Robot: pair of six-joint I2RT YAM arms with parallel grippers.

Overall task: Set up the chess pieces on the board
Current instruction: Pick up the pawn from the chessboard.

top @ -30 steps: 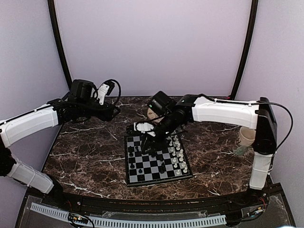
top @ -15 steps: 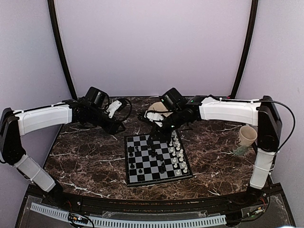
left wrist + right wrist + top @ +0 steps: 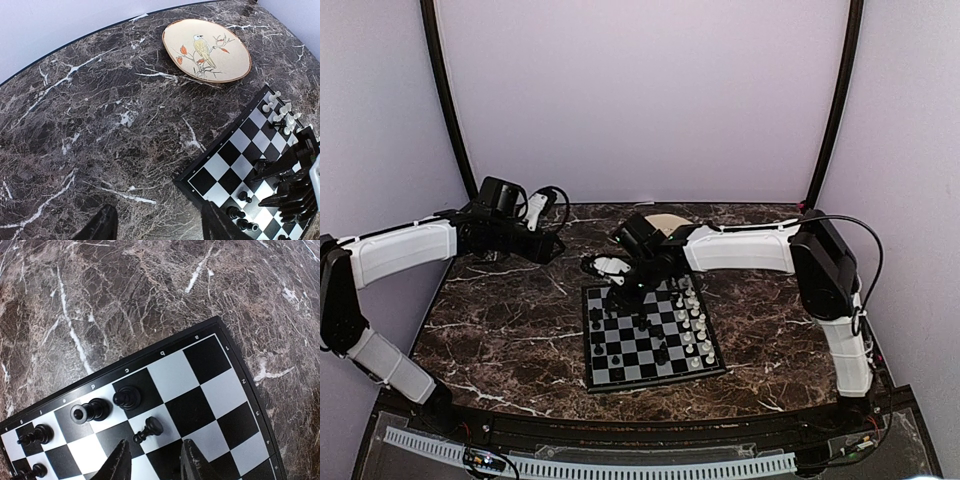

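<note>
The board [image 3: 620, 372] lies mid-table, with white chess pieces [image 3: 694, 318] lined along its right side and black chess pieces [image 3: 597, 322] on its left. My right gripper [image 3: 617, 293] hangs over the board's far left corner. In the right wrist view it [image 3: 156, 465] is open and empty, and a black pawn [image 3: 148, 429] stands just ahead of the fingers, behind it a black piece [image 3: 127, 397] and a rook [image 3: 92, 411]. My left gripper [image 3: 556, 246] is open over bare marble left of the board [image 3: 235, 165], holding nothing [image 3: 160, 230].
A round beige plate [image 3: 206, 50] painted with a bird sits at the back of the marble table [image 3: 510, 320], behind the board; from above the plate [image 3: 667, 219] is partly hidden by my right arm. Curved dark posts stand at both back corners.
My right arm has swung left, carrying its gripper from mid-board to the far left corner. My left arm reached toward the board, then drew back to the left.
</note>
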